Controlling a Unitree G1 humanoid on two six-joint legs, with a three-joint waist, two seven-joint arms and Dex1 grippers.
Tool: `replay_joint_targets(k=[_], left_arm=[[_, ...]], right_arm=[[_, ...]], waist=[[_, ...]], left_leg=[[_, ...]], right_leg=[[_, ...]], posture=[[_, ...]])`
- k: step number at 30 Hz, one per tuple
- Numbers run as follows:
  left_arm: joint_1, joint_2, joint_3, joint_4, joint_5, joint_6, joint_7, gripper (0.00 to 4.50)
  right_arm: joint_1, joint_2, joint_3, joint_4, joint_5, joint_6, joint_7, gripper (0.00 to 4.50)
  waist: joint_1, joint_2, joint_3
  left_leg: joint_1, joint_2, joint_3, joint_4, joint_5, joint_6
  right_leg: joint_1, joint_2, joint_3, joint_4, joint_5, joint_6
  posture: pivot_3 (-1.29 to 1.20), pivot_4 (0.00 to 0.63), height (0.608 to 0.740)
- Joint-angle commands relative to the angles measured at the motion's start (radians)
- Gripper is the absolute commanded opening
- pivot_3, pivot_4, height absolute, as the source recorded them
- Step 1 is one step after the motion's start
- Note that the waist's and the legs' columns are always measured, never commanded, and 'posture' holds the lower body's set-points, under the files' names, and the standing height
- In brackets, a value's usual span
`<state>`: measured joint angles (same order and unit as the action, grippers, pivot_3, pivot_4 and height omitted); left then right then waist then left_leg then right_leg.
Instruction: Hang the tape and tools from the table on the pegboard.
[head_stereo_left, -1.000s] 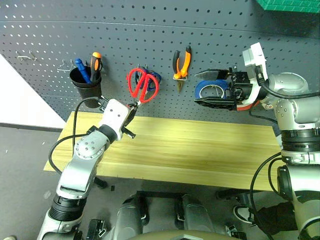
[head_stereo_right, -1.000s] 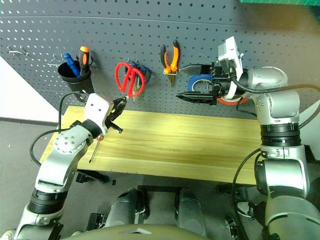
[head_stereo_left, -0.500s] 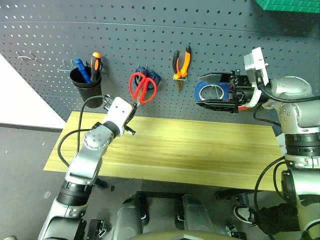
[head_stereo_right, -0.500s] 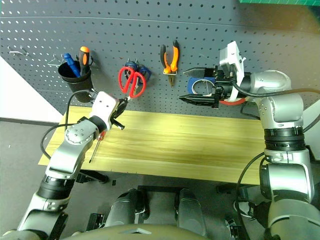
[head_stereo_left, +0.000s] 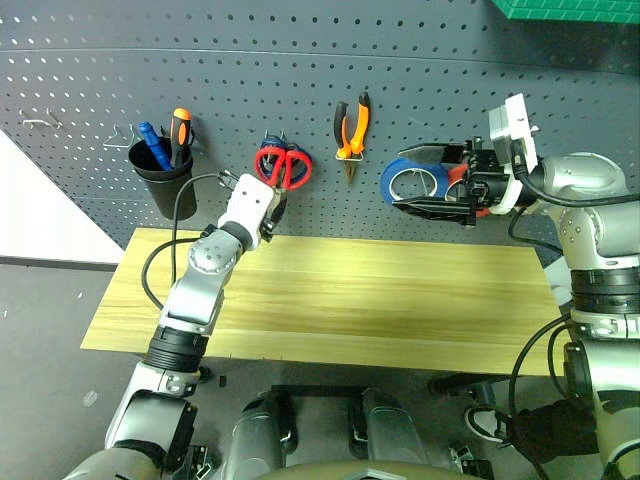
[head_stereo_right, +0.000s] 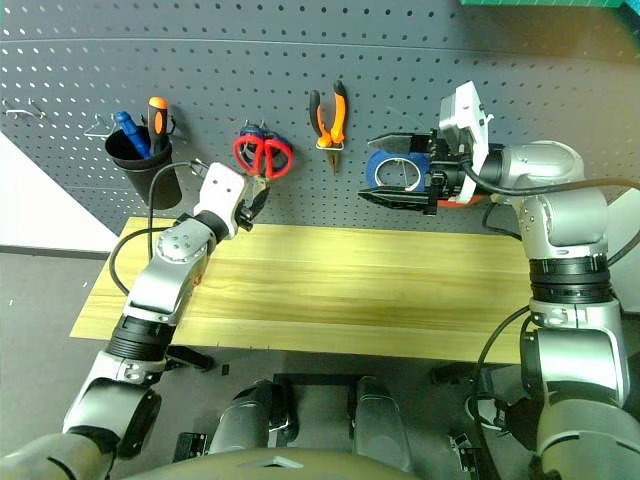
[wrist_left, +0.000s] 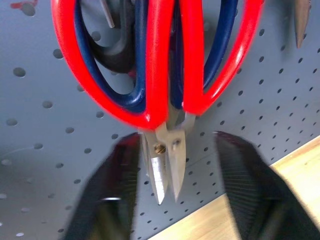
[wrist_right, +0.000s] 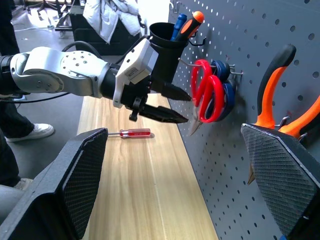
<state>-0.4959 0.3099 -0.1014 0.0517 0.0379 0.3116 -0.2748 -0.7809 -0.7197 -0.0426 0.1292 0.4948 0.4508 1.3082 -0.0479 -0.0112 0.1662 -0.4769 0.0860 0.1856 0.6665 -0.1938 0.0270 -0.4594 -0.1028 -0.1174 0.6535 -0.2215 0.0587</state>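
On the worktop (head_stereo_left: 400, 300) of light wood planks one thing lies: a single slim red-handled screwdriver (wrist_right: 135, 133), flat near the worktop's left end and just below the left arm. Above that end the left end effector (wrist_right: 175, 106) reaches level toward the pegboard (head_stereo_left: 300, 60), its two black fingers (wrist_left: 117, 195) spread apart on either side of the blade tips of the red-handled scissors (head_stereo_left: 283, 166), gripping nothing. Those red scissors hang points down from a hook, one pair in front of one blue-handled pair (wrist_left: 137, 75) on the same hook, so two pairs of scissors in all. To the left of them one black cup (head_stereo_left: 160, 178) hangs on the board with two screwdrivers standing in it, one blue-handled (head_stereo_left: 152, 143) and one orange-and-black (head_stereo_left: 180, 128). To the right of the scissors one pair of pliers (head_stereo_left: 350, 132) with orange-and-black handles hangs nose down. Farther right the right end effector (head_stereo_left: 425, 180) points sideways along the board, its two fingers at full spread and empty, just in front of one blue roll of tape (head_stereo_left: 415, 180); a red roll (head_stereo_right: 462, 200) shows partly behind the wrist. A few bare metal hooks (head_stereo_left: 40, 122) sit at the board's far left.
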Motion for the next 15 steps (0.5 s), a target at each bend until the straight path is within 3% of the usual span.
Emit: replay_joint_targets(k=[1,3,11,15], left_arm=[[0.037,0.011,0.030,-0.138,0.009,0.009,0.012,3.79],[0.071,0.016,0.036,-0.203,0.003,0.039,0.007,4.41],[0.264,0.032,0.139,-0.471,-0.074,0.197,-0.013,4.41],[0.352,0.028,0.222,-0.551,-0.180,0.302,-0.046,4.41]], right_arm=[[-0.001,-0.019,-0.022,-0.046,0.012,-0.009,0.001,4.50],[0.001,-0.024,-0.020,-0.052,0.017,0.003,0.005,4.50],[0.064,0.003,0.034,-0.188,0.083,0.164,-0.015,4.50],[0.105,0.044,0.070,-0.276,0.121,0.247,-0.069,4.50]], waist=[[0.000,0.000,0.000],[0.001,0.000,0.000],[0.003,0.001,-0.004],[0.004,0.001,-0.005]], left_leg=[[0.000,0.000,0.000,0.000,0.000,0.000],[0.000,0.000,0.000,0.000,0.000,0.000],[0.000,0.000,0.000,0.000,0.000,0.000],[0.001,0.001,-0.002,0.000,0.000,0.000]], right_leg=[[0.000,0.000,0.000,0.000,0.000,0.000],[0.000,0.000,0.000,0.000,0.000,0.000],[0.000,0.000,0.000,0.001,0.000,0.000],[0.000,0.000,0.001,0.001,0.000,0.000]], posture=[[-0.10,0.079,0.730],[-0.10,0.080,0.730],[-0.06,0.090,0.730],[-0.04,0.091,0.730]])
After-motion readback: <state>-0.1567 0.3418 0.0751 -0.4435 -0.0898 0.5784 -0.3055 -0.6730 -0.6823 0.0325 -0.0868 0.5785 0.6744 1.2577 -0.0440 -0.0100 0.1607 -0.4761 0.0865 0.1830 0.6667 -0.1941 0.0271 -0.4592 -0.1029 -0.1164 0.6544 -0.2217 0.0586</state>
